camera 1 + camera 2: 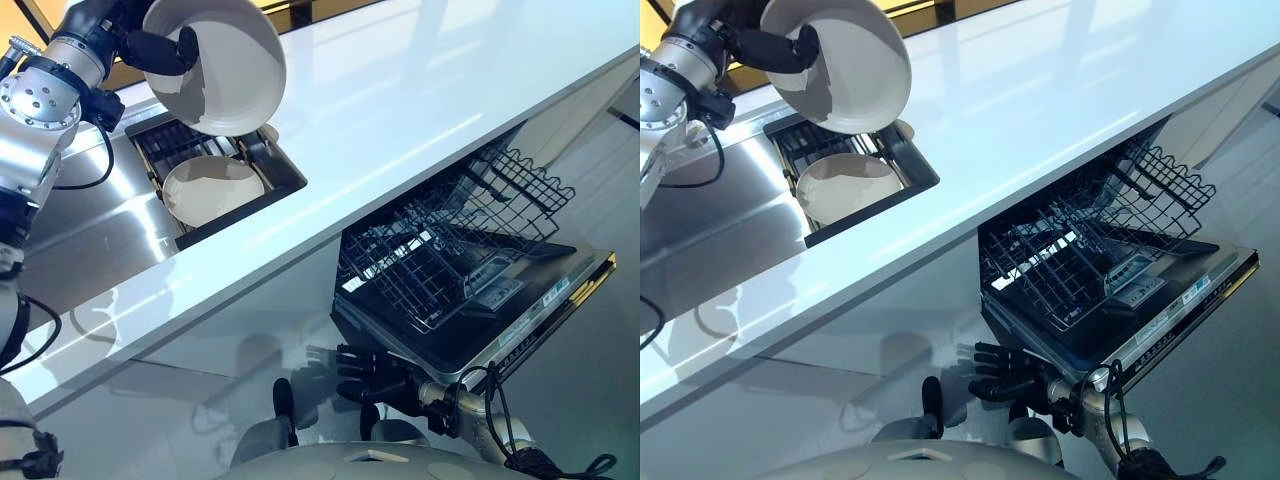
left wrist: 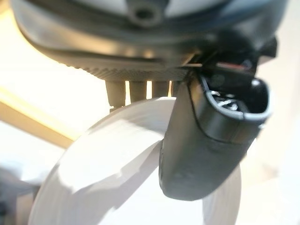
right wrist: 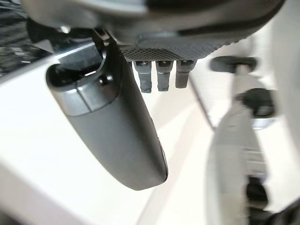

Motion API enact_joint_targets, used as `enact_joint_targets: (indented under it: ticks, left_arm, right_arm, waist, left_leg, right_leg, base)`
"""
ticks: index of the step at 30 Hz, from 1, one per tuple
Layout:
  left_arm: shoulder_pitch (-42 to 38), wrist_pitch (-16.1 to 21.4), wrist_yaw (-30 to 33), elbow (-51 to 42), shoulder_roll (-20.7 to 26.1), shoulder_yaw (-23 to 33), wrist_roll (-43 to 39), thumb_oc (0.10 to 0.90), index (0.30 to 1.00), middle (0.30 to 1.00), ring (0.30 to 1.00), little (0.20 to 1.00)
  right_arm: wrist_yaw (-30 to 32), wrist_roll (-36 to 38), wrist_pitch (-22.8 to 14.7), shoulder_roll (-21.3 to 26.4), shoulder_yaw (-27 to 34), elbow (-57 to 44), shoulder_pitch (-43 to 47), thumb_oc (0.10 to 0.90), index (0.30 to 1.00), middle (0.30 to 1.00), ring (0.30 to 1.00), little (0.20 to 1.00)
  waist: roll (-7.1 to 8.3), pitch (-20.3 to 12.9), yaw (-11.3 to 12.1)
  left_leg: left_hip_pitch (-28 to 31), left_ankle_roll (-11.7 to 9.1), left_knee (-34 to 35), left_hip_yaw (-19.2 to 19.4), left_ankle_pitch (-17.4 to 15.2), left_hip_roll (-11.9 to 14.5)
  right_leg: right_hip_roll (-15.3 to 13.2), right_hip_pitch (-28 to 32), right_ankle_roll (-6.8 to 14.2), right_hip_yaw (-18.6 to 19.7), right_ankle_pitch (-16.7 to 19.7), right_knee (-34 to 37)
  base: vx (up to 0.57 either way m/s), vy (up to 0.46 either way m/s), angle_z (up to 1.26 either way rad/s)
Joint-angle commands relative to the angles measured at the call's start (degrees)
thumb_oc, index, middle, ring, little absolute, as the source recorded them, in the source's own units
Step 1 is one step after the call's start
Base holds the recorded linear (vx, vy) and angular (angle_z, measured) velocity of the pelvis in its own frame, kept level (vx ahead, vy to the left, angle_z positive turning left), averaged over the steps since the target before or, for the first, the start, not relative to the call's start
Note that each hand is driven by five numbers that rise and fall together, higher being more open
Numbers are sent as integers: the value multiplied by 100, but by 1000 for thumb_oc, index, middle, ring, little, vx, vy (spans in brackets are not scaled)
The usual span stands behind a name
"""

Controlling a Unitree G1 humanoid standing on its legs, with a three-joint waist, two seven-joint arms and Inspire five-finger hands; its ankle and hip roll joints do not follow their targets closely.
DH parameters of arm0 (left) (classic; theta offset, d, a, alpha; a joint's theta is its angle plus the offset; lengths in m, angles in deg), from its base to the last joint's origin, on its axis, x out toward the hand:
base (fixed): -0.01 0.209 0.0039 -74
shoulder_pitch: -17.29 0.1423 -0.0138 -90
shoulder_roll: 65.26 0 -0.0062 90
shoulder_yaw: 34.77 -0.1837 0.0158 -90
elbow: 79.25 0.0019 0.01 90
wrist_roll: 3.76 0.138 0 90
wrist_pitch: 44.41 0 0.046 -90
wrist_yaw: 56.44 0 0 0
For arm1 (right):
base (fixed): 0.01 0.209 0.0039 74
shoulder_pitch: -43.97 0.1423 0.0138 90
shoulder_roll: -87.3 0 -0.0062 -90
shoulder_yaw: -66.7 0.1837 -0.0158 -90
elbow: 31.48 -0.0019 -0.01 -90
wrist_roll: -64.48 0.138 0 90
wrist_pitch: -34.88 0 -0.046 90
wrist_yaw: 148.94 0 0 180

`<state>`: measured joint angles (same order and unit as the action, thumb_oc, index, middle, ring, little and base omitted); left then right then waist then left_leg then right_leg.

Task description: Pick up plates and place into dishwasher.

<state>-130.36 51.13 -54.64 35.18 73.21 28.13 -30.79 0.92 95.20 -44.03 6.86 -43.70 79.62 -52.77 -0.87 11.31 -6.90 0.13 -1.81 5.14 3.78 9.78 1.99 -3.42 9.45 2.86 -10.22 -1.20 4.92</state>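
Note:
A white plate (image 1: 222, 66) is lifted above the sink, tilted on edge, pinched at its rim by my left hand (image 1: 160, 48). In the left wrist view the thumb (image 2: 213, 140) lies across the plate's (image 2: 122, 173) face with the fingers behind it. A second white plate (image 1: 210, 188) rests in the black sink rack (image 1: 285, 170) below. The dishwasher (image 1: 560, 300) stands open under the counter, its lower wire rack (image 1: 440, 270) pulled out over the door. My right hand (image 1: 372, 368) hangs low in front of the door, fingers straight and holding nothing.
A long white counter (image 1: 420, 110) runs across the scene, with the steel sink (image 1: 90, 220) set in it at the left. An upper wire basket (image 1: 530, 180) juts out under the counter edge above the lower rack.

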Motion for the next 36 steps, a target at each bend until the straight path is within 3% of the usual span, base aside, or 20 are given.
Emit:
enact_joint_targets:
  ticks: [1,4,8,17,20,28,36]
  left_arm:
    - [67,947,790,-41,21,1197,4,100,300,300,300,200]
    - [919,1252,776,-561,-265,1842,-151,100,300,300,300,200]
    - [1751,1354,761,-1293,-695,2332,27,100,300,300,300,200]
    - [2695,1608,353,-1970,-1082,2673,546,100,300,300,300,200]
    - [2805,1663,234,-1955,-1154,2700,513,100,300,300,300,200]
    - [2784,1887,328,-1827,-1418,2538,588,100,300,300,300,200]
    - [2681,1966,387,-1795,-1983,2334,821,100,300,300,300,200]
  right_arm:
    - [-345,585,-430,332,463,-1039,-104,800,900,900,900,900]
    - [-570,992,-481,491,875,-1566,-219,800,900,900,900,900]
    - [-762,1658,-363,462,1401,-2150,-273,800,900,900,900,900]
    - [-1475,2504,400,487,2176,-3108,-70,800,900,900,900,900]
    - [-1442,2651,491,528,2317,-3156,77,800,900,900,900,900]
    - [-1192,2822,29,630,2537,-3357,412,800,900,900,900,900]
    - [-941,3114,-231,191,2520,-3678,730,800,900,900,900,900]
  waist:
    - [-16,-521,-18]
    - [22,-555,-64]
    - [56,-592,-98]
    - [117,-606,-119]
    - [132,-608,-119]
    - [119,-591,-227]
    - [96,-618,-289]
  left_leg:
    - [773,-50,-14,194,-1125,-292]
    - [803,-52,-14,229,-1135,-275]
    - [846,-47,-14,266,-1151,-251]
    - [867,-21,-14,326,-1147,-238]
    - [858,-15,-14,340,-1133,-236]
    - [848,4,-14,456,-1093,-228]
    - [778,41,-14,542,-1025,-238]
  right_leg:
    - [-73,-230,300,168,274,-6]
    - [-58,-219,286,210,262,-12]
    - [-49,-199,283,228,255,-18]
    - [-19,-200,293,256,280,-18]
    - [-12,-214,289,263,299,-12]
    - [20,-265,273,350,351,-16]
    - [31,-358,263,445,434,-14]
  base:
    - [-51,-18,-23]
    - [-35,-3,-10]
    - [-18,-8,-10]
    - [-9,-4,-1]
    - [-19,-5,-4]
    - [-23,6,-14]
    - [-26,5,-7]
